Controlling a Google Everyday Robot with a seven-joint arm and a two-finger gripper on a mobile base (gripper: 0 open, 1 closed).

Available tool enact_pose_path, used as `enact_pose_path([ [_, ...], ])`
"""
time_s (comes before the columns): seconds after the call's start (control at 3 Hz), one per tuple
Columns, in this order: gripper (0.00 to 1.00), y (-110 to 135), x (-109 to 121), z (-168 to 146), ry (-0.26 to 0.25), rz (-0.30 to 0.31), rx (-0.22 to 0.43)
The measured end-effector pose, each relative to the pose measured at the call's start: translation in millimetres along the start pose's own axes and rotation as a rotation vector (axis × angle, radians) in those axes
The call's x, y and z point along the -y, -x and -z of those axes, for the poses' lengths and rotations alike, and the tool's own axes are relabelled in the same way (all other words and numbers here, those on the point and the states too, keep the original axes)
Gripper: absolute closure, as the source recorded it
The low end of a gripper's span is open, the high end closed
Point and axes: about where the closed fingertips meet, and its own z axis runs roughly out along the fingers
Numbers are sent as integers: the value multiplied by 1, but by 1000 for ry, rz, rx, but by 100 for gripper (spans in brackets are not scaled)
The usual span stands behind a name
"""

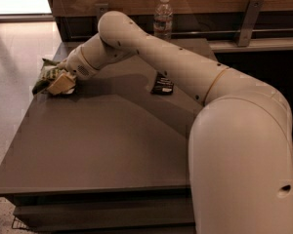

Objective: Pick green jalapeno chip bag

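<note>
The green jalapeno chip bag (45,76) is a crumpled green bag with a pale edge at the far left edge of the grey table (102,145). My gripper (60,83) is at the bag, with a tan finger (62,82) pressed against its right side, and looks shut on it. The bag is bunched up against the gripper. The arm reaches in from the right across the table.
A small flat black wrapper (162,86) lies near the table's middle, partly under the arm. A clear water bottle (163,16) stands at the back edge by a wooden wall. The floor drops away left of the bag.
</note>
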Motion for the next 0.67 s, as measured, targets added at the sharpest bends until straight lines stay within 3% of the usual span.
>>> enact_pose_path([
  [0.67, 100, 1, 0, 1, 0, 0, 0],
])
